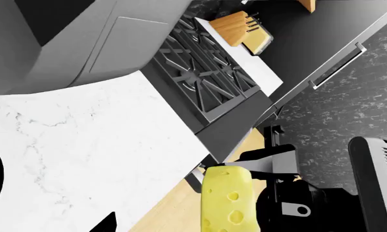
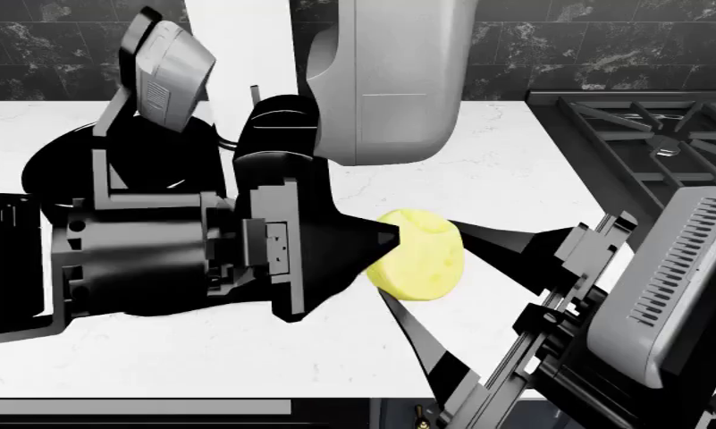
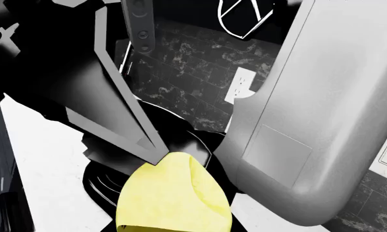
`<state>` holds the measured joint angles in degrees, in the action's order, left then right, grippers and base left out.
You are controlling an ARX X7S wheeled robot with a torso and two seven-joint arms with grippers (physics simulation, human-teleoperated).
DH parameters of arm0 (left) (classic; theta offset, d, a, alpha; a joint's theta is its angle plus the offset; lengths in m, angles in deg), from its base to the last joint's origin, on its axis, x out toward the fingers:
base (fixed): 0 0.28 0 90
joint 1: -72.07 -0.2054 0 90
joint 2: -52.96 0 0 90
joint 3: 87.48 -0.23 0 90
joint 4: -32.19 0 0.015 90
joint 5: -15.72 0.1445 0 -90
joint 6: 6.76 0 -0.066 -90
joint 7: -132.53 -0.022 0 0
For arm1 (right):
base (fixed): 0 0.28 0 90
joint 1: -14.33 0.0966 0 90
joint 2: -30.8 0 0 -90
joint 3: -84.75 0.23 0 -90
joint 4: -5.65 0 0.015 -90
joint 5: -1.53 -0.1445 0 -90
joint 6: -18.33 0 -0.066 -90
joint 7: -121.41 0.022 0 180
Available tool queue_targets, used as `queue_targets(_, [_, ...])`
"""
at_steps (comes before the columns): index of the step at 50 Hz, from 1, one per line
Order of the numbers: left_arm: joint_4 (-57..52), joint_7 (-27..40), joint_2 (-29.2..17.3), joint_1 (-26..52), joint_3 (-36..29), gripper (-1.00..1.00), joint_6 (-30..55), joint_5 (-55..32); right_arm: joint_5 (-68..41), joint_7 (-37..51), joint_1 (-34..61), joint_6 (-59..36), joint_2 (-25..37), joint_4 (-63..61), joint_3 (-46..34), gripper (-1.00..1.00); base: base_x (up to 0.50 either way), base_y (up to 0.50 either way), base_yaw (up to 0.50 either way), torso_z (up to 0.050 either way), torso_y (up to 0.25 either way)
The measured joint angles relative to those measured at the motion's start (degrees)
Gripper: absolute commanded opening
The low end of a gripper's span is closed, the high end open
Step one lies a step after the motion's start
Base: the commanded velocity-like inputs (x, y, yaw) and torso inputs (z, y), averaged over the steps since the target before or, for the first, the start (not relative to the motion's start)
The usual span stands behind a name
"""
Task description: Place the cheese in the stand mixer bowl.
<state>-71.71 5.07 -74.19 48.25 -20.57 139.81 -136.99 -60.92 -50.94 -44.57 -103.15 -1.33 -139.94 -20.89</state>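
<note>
Matte cheese [image 2: 420, 254], polished marble counter [image 2: 501, 170]

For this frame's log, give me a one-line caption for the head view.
The right end effector, with the left one open at the cheese, pinches the pale-yellow round cheese chunk above the white marble counter.

cheese [image 2: 420, 254]: pale yellow, held aloft | bowl [image 3: 180, 137]: glossy black (upright)

White marble table [image 2: 501, 170] with faint grey veins ran along a dark stone back wall [image 2: 596, 45]. Black mixer bowl [image 2: 131, 170] sat on it at the head view's left, by the wall. Gas stove [image 2: 656, 134] with black grates was set in at the right. In the left wrist view a wooden knife block [image 1: 241, 29] stood past the stove.
</note>
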Motion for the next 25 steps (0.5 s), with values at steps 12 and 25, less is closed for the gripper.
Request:
queue_targets(12, [1.8,-1.4,1.7,0.4,-1.4,1.0,1.5,1.4,-0.2,0.2,0.8,-0.2,-0.3,0.0,-0.6,-1.0,0.0,0.0,0.0,0.0,0.0])
queue_targets(25, [3.4,-2.8,3.2,1.0,-2.5,1.0,2.9,2.3,-0.2,0.3,1.0,0.0,-0.3,0.1,-0.8,-1.0,0.0,0.0,0.0,0.0,0.0])
